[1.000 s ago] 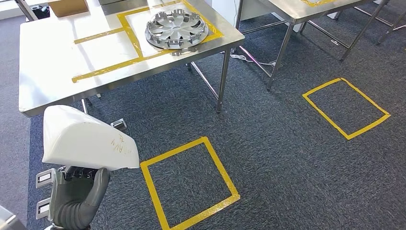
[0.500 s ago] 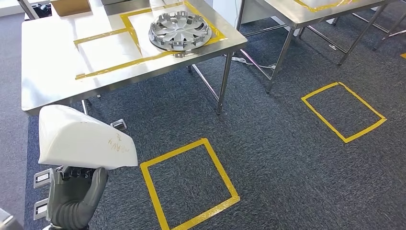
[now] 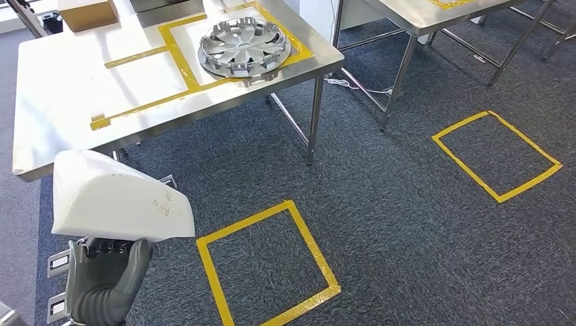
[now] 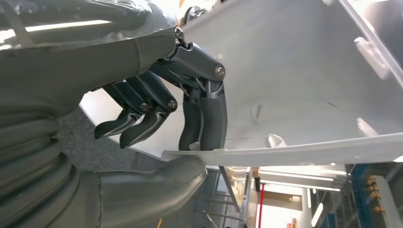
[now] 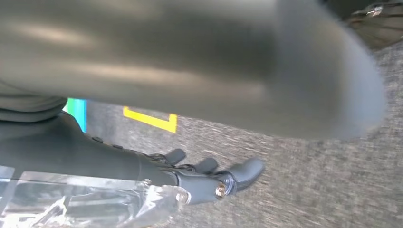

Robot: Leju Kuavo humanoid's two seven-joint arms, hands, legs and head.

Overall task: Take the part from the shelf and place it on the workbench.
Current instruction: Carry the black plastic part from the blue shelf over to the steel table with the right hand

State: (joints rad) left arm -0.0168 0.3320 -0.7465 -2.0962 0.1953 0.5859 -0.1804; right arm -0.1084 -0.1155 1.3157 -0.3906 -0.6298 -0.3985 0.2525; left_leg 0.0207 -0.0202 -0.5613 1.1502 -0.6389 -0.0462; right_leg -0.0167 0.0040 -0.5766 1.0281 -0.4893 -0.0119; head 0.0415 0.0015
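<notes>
workbench (image 3: 61, 88) shifted left in view; white part (image 3: 115, 197) atop left hand (image 3: 105, 272)

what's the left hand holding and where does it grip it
The left hand holds the white part from below, pinching its thin lower edge between thumb and fingers.

Lighting: bright, even, from overhead. Steel workbench (image 3: 81, 88) top washed out by strong glare toward its near left; soft shadow on the carpet (image 3: 394, 204) beneath it. Head view: sharp throughout, slight bowing of lines at the edges. Left wrist view: crisp up close, white part (image 4: 304, 80) evenly lit, background overexposed with ceiling strip lights. Right wrist view: dim, heavy blur across a large grey foreground shape; carpet smeared.
</notes>
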